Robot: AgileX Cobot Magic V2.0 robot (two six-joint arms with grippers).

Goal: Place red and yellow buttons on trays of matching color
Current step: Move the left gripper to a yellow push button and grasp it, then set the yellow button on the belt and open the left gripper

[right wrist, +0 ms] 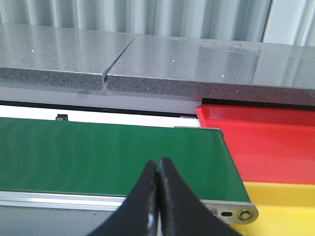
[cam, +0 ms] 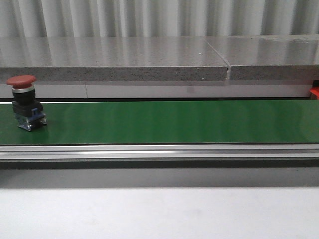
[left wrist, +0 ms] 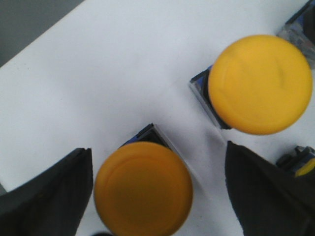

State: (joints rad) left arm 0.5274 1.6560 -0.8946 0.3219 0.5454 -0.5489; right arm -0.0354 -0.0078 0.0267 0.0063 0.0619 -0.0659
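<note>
A red button (cam: 24, 102) with a mushroom cap stood upright at the far left of the green conveyor belt (cam: 169, 122), untouched. In the left wrist view, the left gripper (left wrist: 157, 189) was spread wide, its dark fingers (left wrist: 51, 196) on either side of a yellow button (left wrist: 142, 189) on a white surface (left wrist: 108, 73); a second yellow button (left wrist: 261, 83) stood just beside it. The right gripper (right wrist: 157, 196) hung pinched together, holding nothing, near the belt's right end. Beyond that end lay the red tray (right wrist: 266, 142) and, nearer, the yellow tray (right wrist: 285, 206); what showed of both held nothing.
</note>
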